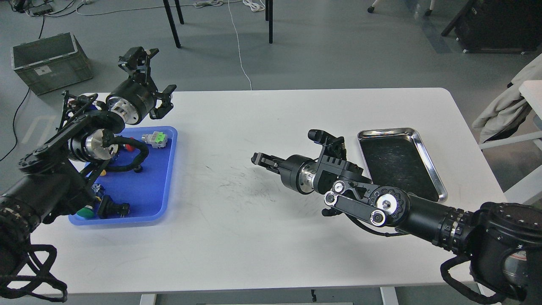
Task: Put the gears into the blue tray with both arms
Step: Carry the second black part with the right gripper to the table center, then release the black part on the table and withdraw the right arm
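Between picks: left gripper (146, 80) open, empty beyond blue tray (163, 178); right gripper (259, 159) low right of tray, state unclear.

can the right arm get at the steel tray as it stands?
Probably yes. The steel tray lies right beside the right arm's wrist, nothing on its black liner or between them; the right gripper points away toward table centre, so it must swing back.
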{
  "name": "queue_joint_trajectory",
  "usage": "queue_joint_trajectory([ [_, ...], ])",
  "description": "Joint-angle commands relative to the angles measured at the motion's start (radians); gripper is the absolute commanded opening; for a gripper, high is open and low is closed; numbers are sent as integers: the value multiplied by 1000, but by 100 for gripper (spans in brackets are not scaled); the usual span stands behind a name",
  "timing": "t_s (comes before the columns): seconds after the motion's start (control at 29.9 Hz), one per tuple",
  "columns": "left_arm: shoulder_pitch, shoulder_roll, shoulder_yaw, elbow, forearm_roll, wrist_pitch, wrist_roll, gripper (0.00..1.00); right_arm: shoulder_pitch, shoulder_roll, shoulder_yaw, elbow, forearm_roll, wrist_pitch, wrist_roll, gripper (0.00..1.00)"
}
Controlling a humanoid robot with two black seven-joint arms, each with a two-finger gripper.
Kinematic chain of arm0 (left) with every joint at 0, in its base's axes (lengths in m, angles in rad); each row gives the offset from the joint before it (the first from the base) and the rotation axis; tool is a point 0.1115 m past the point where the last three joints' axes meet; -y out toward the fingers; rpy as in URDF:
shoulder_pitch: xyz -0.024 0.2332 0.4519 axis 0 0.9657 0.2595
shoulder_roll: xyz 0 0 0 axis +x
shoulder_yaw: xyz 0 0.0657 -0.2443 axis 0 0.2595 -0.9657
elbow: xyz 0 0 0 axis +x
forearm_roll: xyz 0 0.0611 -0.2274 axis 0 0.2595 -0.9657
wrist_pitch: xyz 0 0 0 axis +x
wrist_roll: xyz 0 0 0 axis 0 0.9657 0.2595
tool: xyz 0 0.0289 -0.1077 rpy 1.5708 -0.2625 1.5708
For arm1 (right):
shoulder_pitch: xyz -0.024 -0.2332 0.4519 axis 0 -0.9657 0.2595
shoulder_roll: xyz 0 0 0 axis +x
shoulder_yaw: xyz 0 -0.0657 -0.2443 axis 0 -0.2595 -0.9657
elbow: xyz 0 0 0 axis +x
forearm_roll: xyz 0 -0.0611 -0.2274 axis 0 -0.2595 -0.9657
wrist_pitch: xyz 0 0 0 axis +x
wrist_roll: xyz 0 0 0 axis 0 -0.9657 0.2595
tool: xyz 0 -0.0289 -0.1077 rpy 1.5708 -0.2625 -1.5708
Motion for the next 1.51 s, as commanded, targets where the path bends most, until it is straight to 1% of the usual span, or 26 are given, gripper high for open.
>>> queue_joint_trajectory([
  [0.0,3,0,0,0,-2,0,0,98,0,0,-5,-4,1,-1,0,2],
  [0.23,1,-3,0,0,-2,0,0,98,-14,0,-7,26,20,7,0,3],
  [0.4,1,-3,0,0,0,0,-1,98,-22,0,-61,31,21,10,-2,7],
  [0.54,1,-3,-2,0,-2,0,-1,98,-29,0,-93,29,18,10,-2,7],
  [0.6,3,-4,-2,0,-2,0,-1,98,-31,0,-93,29,18,10,-2,11],
  [0.7,1,-4,0,0,0,0,-1,98,-31,0,-93,31,20,8,-2,21],
  [0.74,3,-3,0,0,0,0,-1,98,-31,0,-94,31,20,5,-2,29],
  [0.77,3,-1,0,0,0,0,-1,98,-31,0,-94,32,21,-2,-2,42],
  [0.8,3,-1,0,0,-2,0,-1,98,-29,0,-93,34,27,-10,-2,58],
  [0.84,3,-1,0,0,0,0,-1,98,-28,0,-91,37,35,-15,-2,68],
  [0.94,3,-3,0,0,0,0,-1,98,-23,0,-64,40,37,-30,1,84],
  [0.97,3,-3,0,0,0,0,-1,98,-23,0,-32,40,37,-33,1,88],
  [1.04,2,-1,2,0,0,0,0,98,-22,0,48,40,38,-33,1,93],
  [1.07,1,0,2,0,0,1,0,98,-22,0,89,40,38,-33,1,94],
  [1.31,3,19,2,-12,2,-2,2,98,-32,0,419,42,75,-32,0,94],
  [1.41,3,49,26,-31,2,-3,3,98,-69,0,559,55,159,-19,1,94],
  [1.47,3,83,57,-72,2,-13,3,98,-91,-15,640,98,254,-6,0,94],
])
